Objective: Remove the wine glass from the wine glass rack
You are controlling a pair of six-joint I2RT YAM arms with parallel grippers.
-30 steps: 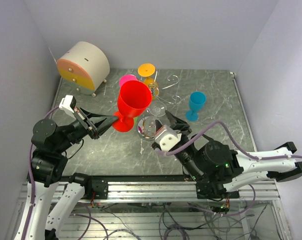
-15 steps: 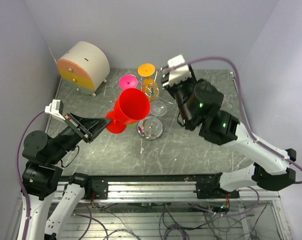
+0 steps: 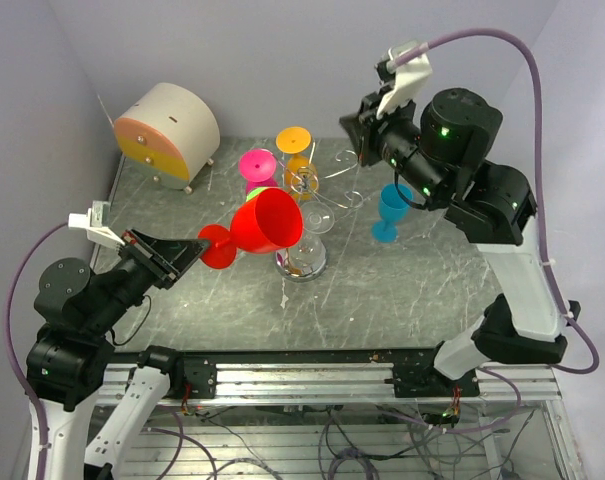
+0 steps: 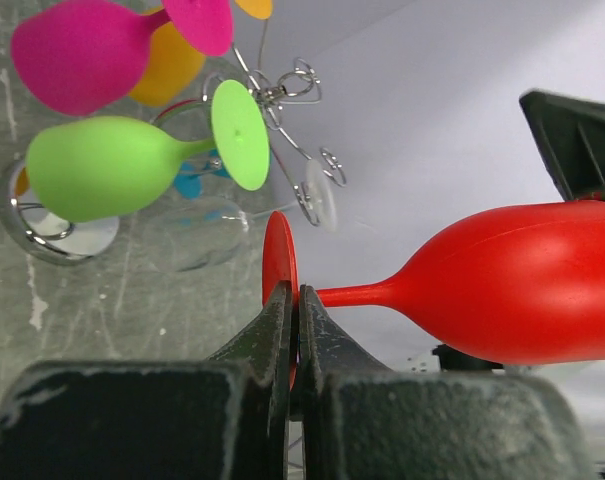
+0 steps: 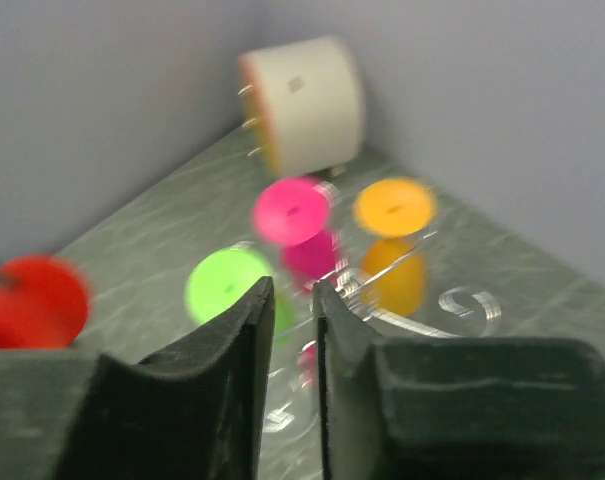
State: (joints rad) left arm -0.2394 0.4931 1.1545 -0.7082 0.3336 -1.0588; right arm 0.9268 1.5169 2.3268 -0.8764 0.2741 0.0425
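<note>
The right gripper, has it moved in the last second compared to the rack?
Yes. The right gripper has swung from the near side of the wine glass rack up towards the back, to the right of the orange glass.

The overhead camera looks down from above and behind the arm bases onto the whole grey marbled tabletop [image 3: 402,290], with the silver wire stand with curled hooks [image 3: 317,195] near mid-frame. The left wrist camera sits low and close, looking sideways at that stand [image 4: 282,95]. The right wrist camera looks down on it from high up, blurred [image 5: 462,300]. All three share the stand.
</note>
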